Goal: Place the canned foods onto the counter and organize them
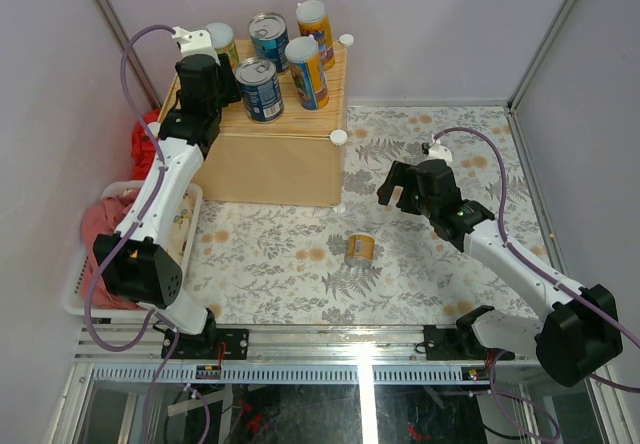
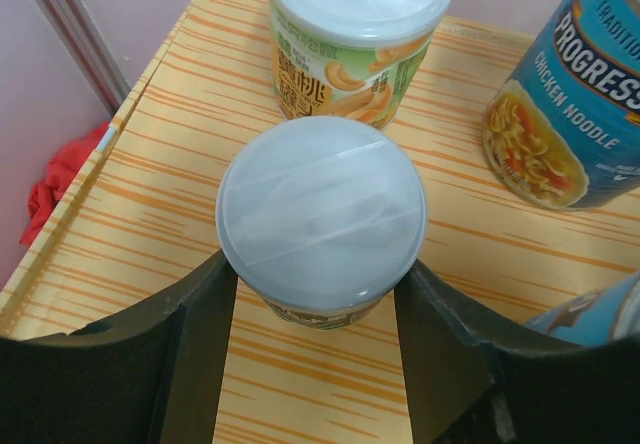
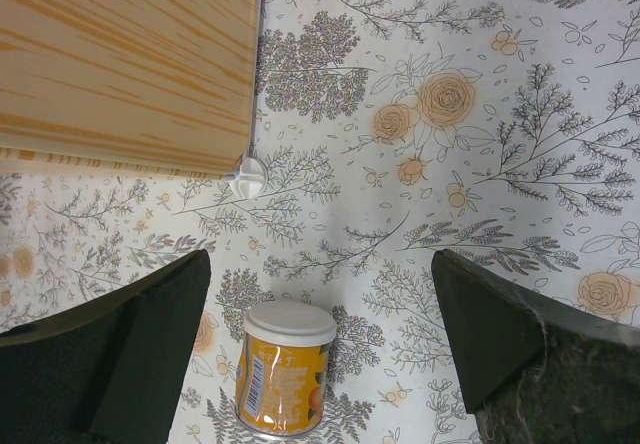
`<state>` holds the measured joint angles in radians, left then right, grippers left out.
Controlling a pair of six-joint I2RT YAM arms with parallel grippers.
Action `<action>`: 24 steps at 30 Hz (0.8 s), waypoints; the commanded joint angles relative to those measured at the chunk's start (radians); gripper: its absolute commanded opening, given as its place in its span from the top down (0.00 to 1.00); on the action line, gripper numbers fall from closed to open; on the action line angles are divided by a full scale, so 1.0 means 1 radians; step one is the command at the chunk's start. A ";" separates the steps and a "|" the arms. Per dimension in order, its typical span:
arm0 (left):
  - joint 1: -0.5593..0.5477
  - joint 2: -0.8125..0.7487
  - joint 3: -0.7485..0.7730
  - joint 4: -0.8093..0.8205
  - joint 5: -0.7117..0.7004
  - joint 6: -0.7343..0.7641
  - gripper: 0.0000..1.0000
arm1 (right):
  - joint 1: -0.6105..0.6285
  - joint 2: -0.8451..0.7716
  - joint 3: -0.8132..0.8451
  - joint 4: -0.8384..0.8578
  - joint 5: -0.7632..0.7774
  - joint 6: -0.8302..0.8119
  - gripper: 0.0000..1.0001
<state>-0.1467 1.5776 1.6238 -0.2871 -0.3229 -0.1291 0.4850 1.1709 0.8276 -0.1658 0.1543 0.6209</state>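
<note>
Jaws of the left gripper (image 2: 315, 284) clasp a short white-lidded can (image 2: 320, 214) standing on the counter (image 2: 480, 264), just before a green-and-yellow can (image 2: 350, 44), with a blue soup can (image 2: 570, 94) to the right. Letting go wants an even parting of the fingers and a straight lift, sparing the neighbours. The right gripper (image 3: 318, 264) hangs spread wide over an orange can (image 3: 285, 369) on the floral tablecloth (image 3: 450, 114).

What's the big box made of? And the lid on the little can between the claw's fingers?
The counter looks like light wood or wood-print board: matte, with orange grain stripes. The lid of the small can between the fingers of the left claw looks like cloudy white plastic: softly shiny, with moulded ridges.
</note>
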 commanded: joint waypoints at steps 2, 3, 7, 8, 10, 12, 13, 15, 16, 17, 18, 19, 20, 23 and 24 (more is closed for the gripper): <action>0.003 -0.002 -0.002 0.144 -0.065 0.022 0.75 | -0.004 -0.018 0.029 0.045 -0.013 -0.016 0.00; 0.002 -0.002 -0.002 0.142 -0.073 0.018 0.71 | -0.004 -0.019 0.027 0.047 -0.013 -0.017 0.00; 0.002 0.001 0.002 0.138 -0.101 0.011 0.62 | -0.004 -0.014 0.028 0.050 -0.016 -0.016 0.00; 0.002 0.001 0.004 0.138 -0.103 0.011 0.58 | -0.005 -0.012 0.028 0.052 -0.017 -0.016 0.00; 0.002 0.003 0.009 0.137 -0.106 0.015 0.51 | -0.004 -0.009 0.030 0.051 -0.021 -0.014 0.00; 0.002 0.010 0.017 0.133 -0.109 0.017 0.48 | -0.004 -0.008 0.030 0.052 -0.024 -0.013 0.00; 0.002 0.011 0.022 0.128 -0.115 0.020 0.48 | -0.005 -0.008 0.030 0.051 -0.024 -0.013 0.00; 0.003 0.012 0.024 0.123 -0.118 0.020 0.46 | -0.005 -0.010 0.030 0.051 -0.024 -0.012 0.00; 0.003 0.011 0.023 0.123 -0.117 0.019 0.43 | -0.004 -0.010 0.030 0.051 -0.024 -0.012 0.00; 0.002 0.010 0.022 0.126 -0.117 0.019 0.37 | -0.004 -0.011 0.030 0.050 -0.025 -0.012 0.00; 0.002 0.010 0.021 0.126 -0.117 0.018 0.34 | -0.004 -0.011 0.030 0.050 -0.026 -0.012 0.00; 0.002 0.011 0.021 0.125 -0.119 0.015 0.31 | -0.004 -0.011 0.031 0.049 -0.028 -0.012 0.00; 0.002 0.010 0.021 0.124 -0.120 0.012 0.30 | -0.005 -0.011 0.031 0.048 -0.029 -0.011 0.00; 0.002 0.005 0.019 0.123 -0.135 0.001 0.20 | -0.005 -0.013 0.034 0.044 -0.032 -0.010 0.00; 0.002 0.002 0.018 0.124 -0.142 -0.004 0.16 | -0.005 -0.013 0.034 0.044 -0.032 -0.010 0.00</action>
<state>-0.1490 1.5890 1.6169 -0.2550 -0.4244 -0.1219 0.4847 1.1709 0.8276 -0.1654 0.1364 0.6201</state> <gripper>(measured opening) 0.778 0.995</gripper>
